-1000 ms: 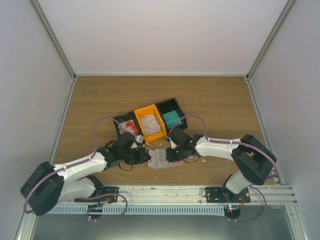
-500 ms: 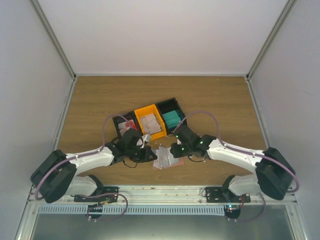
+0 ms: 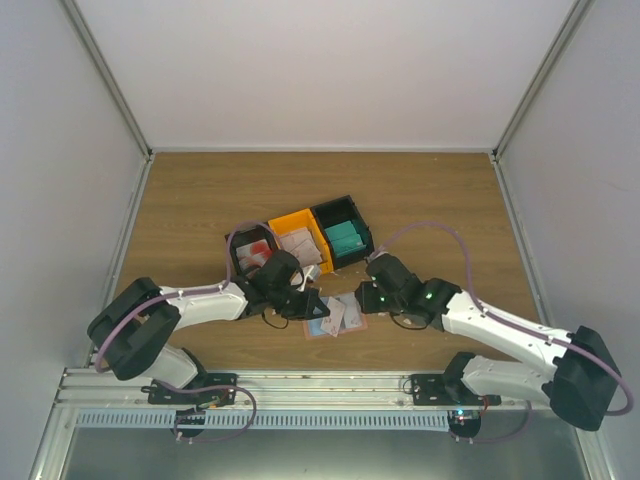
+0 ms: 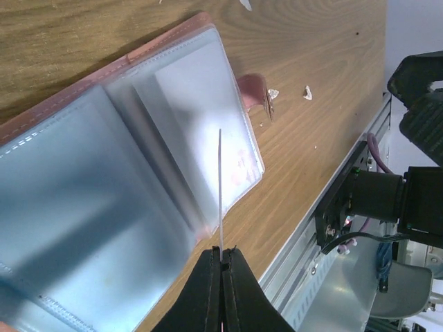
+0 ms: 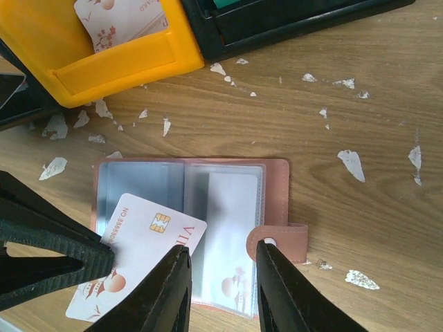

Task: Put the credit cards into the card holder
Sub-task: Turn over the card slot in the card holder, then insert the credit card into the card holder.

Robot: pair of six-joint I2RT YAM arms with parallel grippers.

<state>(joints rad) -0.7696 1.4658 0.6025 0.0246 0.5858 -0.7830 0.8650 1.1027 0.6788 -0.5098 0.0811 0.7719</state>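
The card holder (image 3: 335,318) lies open on the wood, reddish-brown with light blue clear pockets (image 4: 104,207). One white card with red blobs (image 5: 232,228) sits in its right-hand pocket. My left gripper (image 4: 223,252) is shut on another white credit card with red blobs (image 5: 149,238), seen edge-on (image 4: 220,187) in the left wrist view and held slanted over the holder's left page. My right gripper (image 5: 223,249) is open above the holder's right page near the snap tab (image 5: 280,242), with nothing between its fingers. In the top view the left gripper (image 3: 312,306) and right gripper (image 3: 362,298) flank the holder.
Behind the holder stands a row of bins: a black one (image 3: 250,255) with red-blobbed cards, an orange one (image 3: 300,240) with pale cards (image 5: 118,21), a black one (image 3: 343,235) with teal cards. Small white paper scraps (image 5: 351,164) litter the wood. A metal rail (image 3: 320,385) runs along the near edge.
My right gripper has opened and risen above the holder. My left gripper has moved right with the card, bringing it over the holder's left page.
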